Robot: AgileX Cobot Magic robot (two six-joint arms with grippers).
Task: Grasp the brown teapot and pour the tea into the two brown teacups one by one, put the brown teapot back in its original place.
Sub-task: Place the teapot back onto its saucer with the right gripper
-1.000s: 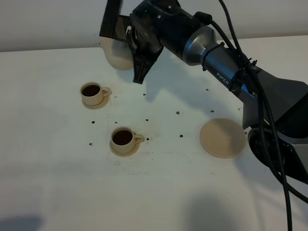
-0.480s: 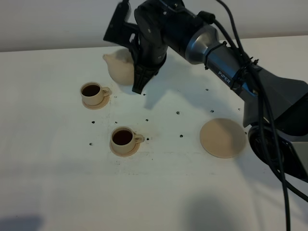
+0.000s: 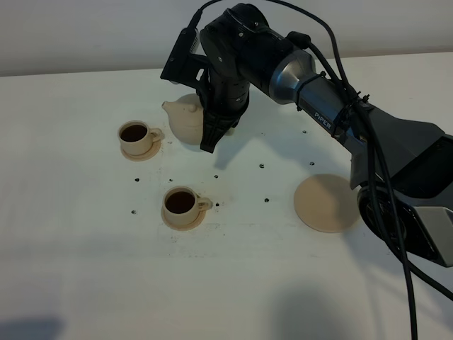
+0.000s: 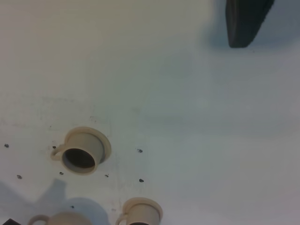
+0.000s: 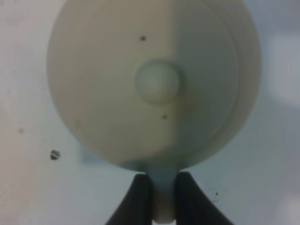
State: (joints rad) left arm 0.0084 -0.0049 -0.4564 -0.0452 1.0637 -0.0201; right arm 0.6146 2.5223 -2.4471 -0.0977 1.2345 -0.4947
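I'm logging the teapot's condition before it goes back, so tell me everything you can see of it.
The teapot is squat, round, pale tan, ceramic-looking, with a knobbed lid in place. It is upright, spout toward the far cup, its handle pinched by the dark fingers of the right gripper. Whether it rests on the table is unclear.

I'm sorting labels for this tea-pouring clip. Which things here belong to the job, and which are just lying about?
Belongs to the job: squat pale tan ceramic teapot, held by the right gripper; two small tan ceramic teacups, both filled; flat round tan disc saucer.
Just lying about: small dark specks on the white table.
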